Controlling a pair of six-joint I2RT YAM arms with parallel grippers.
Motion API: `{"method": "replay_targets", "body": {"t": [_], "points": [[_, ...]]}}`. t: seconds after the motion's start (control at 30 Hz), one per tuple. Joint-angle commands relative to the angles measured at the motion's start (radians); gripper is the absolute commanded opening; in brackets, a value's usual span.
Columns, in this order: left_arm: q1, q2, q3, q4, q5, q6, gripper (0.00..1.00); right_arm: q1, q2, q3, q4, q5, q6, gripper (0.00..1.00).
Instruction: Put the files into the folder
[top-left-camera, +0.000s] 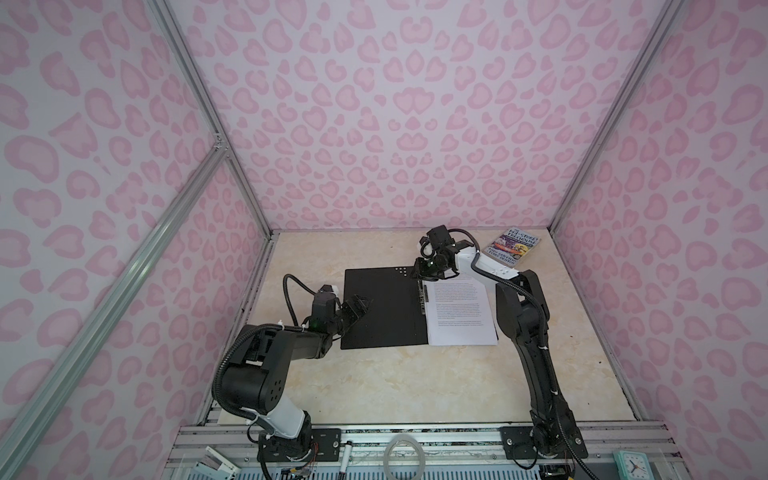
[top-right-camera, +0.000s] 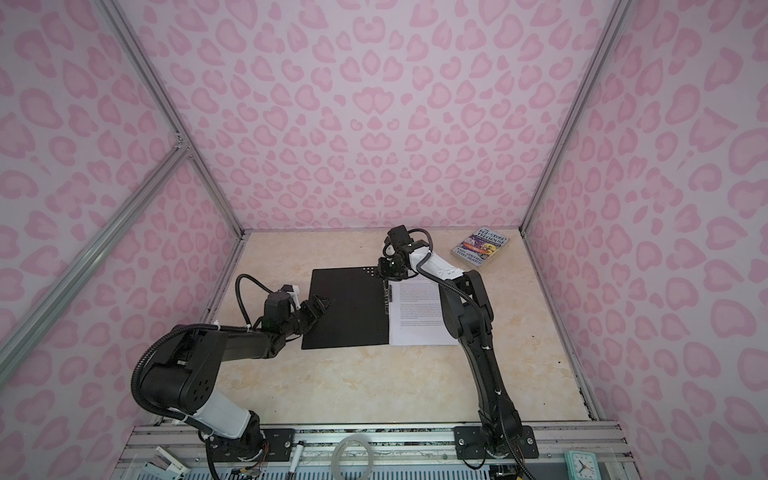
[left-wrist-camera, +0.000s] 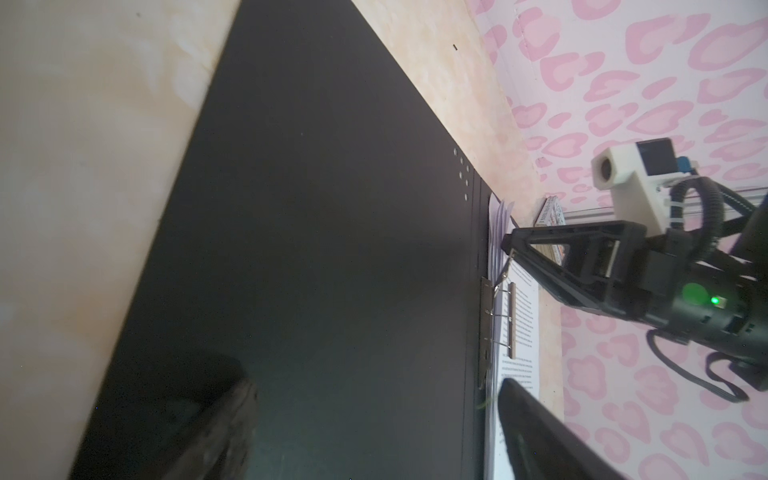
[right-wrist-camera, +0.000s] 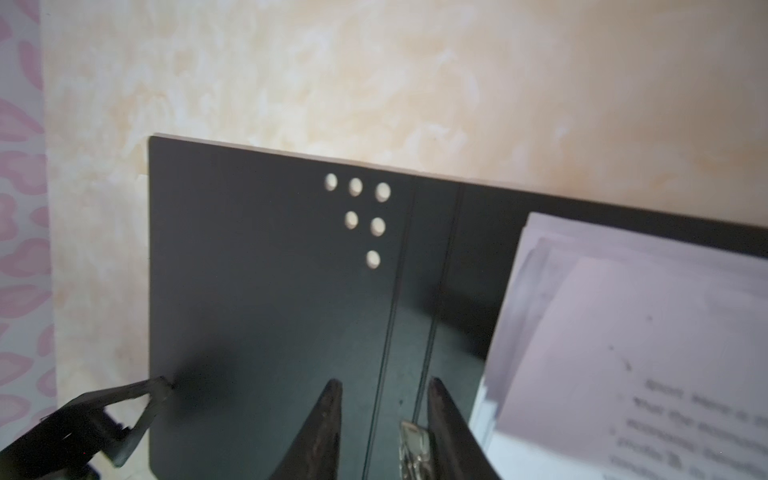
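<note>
The folder (top-left-camera: 382, 307) (top-right-camera: 345, 307) lies flat and open, black inside up, in both top views. The files (top-left-camera: 459, 311) (top-right-camera: 417, 311), a stack of white printed sheets, rest on its right half beside the metal spine clip (top-left-camera: 424, 297) (right-wrist-camera: 413, 440). My right gripper (top-left-camera: 419, 276) (right-wrist-camera: 384, 382) points down at the far end of the spine. Its jaws stand apart astride the spine folds, with the clip's end close to one finger. My left gripper (top-left-camera: 361, 303) (left-wrist-camera: 374, 380) hovers wide open over the folder's bare left half (left-wrist-camera: 332, 249), holding nothing.
A small colourful paperback book (top-left-camera: 513, 247) (top-right-camera: 480, 248) lies at the back right corner of the beige table. A tape ring (top-left-camera: 405, 455), a marker (top-left-camera: 345, 453) and a small clock (top-left-camera: 631, 465) sit on the front rail. Pink-patterned walls enclose three sides.
</note>
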Motion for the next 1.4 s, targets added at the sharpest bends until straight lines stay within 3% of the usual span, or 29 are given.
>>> {"method": "replay_targets", "body": {"t": [0.0,0.23,0.33,0.5,0.63,0.67,0.83,0.87,0.9,1.03,1.23,1.37], "points": [[-0.001,0.024,-0.015,-0.274,0.006,-0.022,0.92,0.004,-0.043,-0.068,0.062,-0.096,0.019,0.35],[0.001,0.009,-0.021,-0.275,0.007,-0.021,0.92,0.005,-0.288,-0.398,0.208,-0.174,0.061,0.34],[0.001,-0.001,-0.023,-0.278,0.010,-0.021,0.93,0.006,-0.379,-0.508,0.228,-0.142,0.079,0.33],[0.001,-0.008,-0.018,-0.285,0.020,-0.018,0.92,0.006,-0.474,-0.556,0.212,0.016,0.105,0.31],[0.002,-0.024,-0.023,-0.299,0.018,-0.008,0.92,0.011,-0.549,-0.591,0.221,0.093,0.207,0.34],[0.002,-0.028,-0.025,-0.301,0.018,-0.004,0.92,0.013,-0.569,-0.613,0.240,0.109,0.242,0.38],[0.001,-0.031,-0.026,-0.309,0.023,0.023,0.92,0.011,-0.634,-0.730,0.408,0.131,0.503,0.90],[0.002,-0.027,-0.028,-0.305,0.023,0.023,0.92,0.019,-0.624,-0.725,0.423,0.120,0.532,0.97],[0.002,-0.021,-0.028,-0.300,0.028,0.023,0.92,0.030,-0.607,-0.714,0.425,0.117,0.567,0.97],[0.001,0.004,-0.030,-0.281,0.046,0.026,0.92,0.050,-0.564,-0.748,0.530,0.133,0.767,0.73],[0.002,0.009,-0.022,-0.292,0.057,0.044,0.91,0.097,-0.485,-0.724,0.558,0.153,0.944,0.44],[0.002,0.009,-0.017,-0.292,0.069,0.046,0.91,0.090,-0.477,-0.722,0.578,0.190,0.989,0.36]]}}
